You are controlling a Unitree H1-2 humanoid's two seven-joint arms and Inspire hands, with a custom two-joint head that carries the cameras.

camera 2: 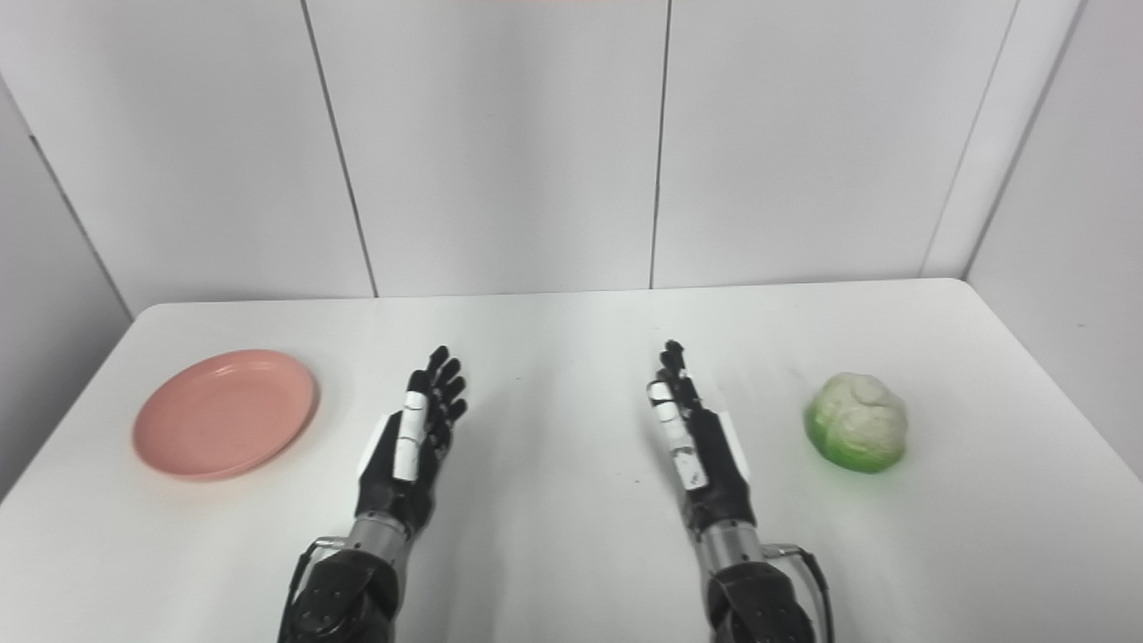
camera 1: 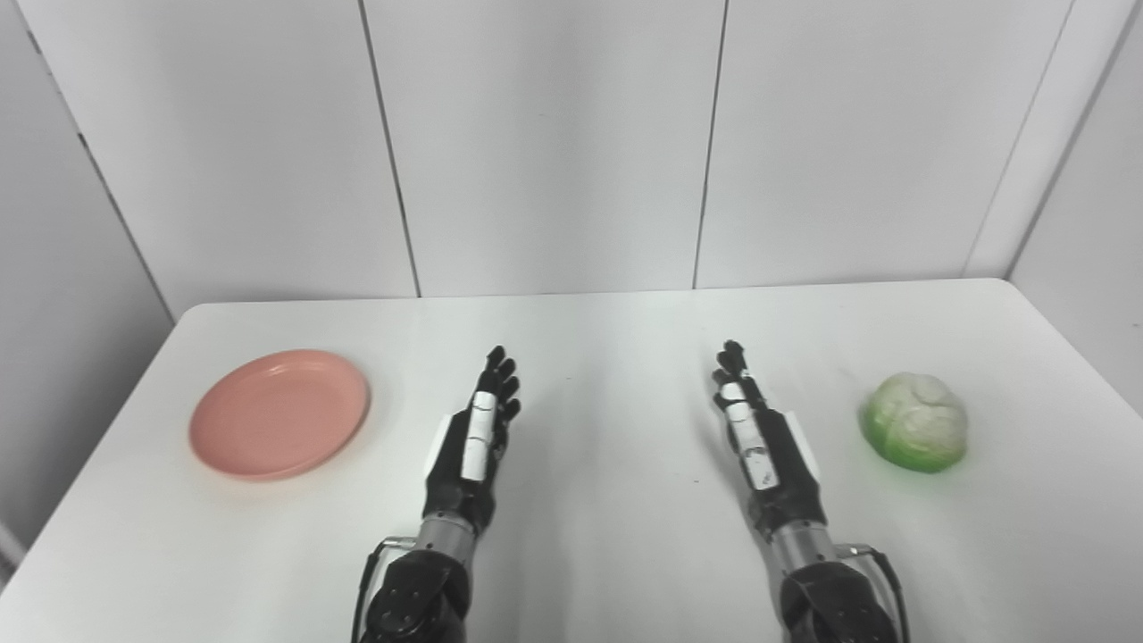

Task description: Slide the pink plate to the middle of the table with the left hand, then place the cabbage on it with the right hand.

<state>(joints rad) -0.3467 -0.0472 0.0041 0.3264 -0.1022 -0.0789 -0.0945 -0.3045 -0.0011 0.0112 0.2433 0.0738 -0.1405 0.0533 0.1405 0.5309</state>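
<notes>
The pink plate [camera 1: 279, 413] lies untouched at the bench's [camera 1: 607, 321] left, the cabbage [camera 1: 915, 421] at the right, so step 1 has not begun. The left hand [camera 1: 478, 438] must reach left to the plate's rim. Both it and the right hand [camera 1: 759, 438] seem spread and empty.

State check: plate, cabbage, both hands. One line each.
pink plate: upright, empty, on the table's left side, not touched.
cabbage: resting on the table's right side, not held, off the plate.
left hand: open, fingers extended, holding nothing, right of the plate.
right hand: open, fingers extended, holding nothing, left of the cabbage.
</notes>
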